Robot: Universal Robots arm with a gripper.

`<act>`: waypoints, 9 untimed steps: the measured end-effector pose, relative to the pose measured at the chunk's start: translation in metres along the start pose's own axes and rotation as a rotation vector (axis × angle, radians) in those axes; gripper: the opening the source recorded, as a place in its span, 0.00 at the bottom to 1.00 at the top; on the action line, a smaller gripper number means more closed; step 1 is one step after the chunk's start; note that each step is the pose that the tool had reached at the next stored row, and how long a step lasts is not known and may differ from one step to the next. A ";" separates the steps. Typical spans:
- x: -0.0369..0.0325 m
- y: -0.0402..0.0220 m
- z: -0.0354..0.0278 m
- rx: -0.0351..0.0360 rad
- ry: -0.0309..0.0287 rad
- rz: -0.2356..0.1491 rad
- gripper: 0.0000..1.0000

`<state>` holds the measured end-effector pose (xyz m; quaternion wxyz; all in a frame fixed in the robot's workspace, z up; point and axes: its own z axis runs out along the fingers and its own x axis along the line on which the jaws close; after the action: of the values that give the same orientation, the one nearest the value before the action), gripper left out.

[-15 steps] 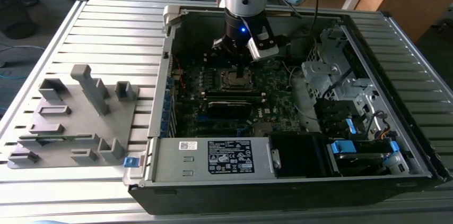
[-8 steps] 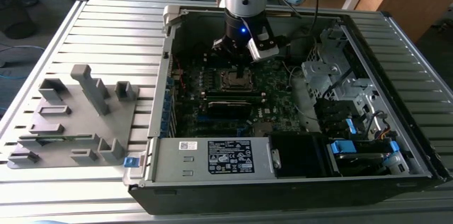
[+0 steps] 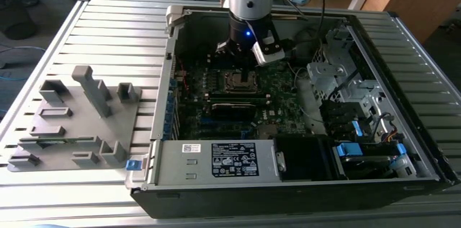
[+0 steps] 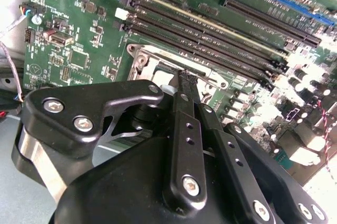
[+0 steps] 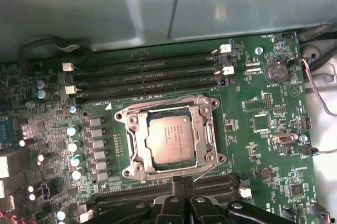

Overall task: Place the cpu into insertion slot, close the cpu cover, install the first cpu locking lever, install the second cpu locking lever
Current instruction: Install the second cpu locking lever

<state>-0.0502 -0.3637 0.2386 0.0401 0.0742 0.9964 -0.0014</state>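
Note:
In the first wrist view the cpu (image 5: 171,139), a silver-grey square chip, lies flat in the insertion slot (image 5: 211,156). The cpu cover (image 5: 138,145), a silver frame, lies down around it. A thin wire locking lever (image 5: 158,103) runs along one side of the socket. My gripper (image 5: 181,182) is shut, and its black fingertips stand at the socket's edge just beside the cover. In the second wrist view the fingers (image 4: 181,113) are pressed together, tips at the socket's metal rim (image 4: 150,58). From the exterior view my gripper (image 3: 232,55) hangs over the near edge of the socket (image 3: 242,80).
The motherboard sits inside an open computer case (image 3: 288,185). Long black memory slots (image 5: 147,74) flank the socket. A power supply (image 3: 223,160) fills the near side and a metal drive cage (image 3: 338,76) is on the exterior view's right. A grey parts fixture (image 3: 72,125) lies outside the case.

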 end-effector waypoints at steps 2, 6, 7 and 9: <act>-0.0003 -0.0021 0.0001 -0.0001 0.0000 0.000 0.11; -0.0009 -0.0060 0.0001 0.0000 0.0000 0.000 0.11; -0.0008 -0.0065 0.0000 0.0000 0.0000 0.000 0.11; 0.0004 -0.0069 0.0000 -0.0001 -0.0001 0.000 0.11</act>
<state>-0.0516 -0.3705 0.2385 0.0402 0.0743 0.9964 -0.0014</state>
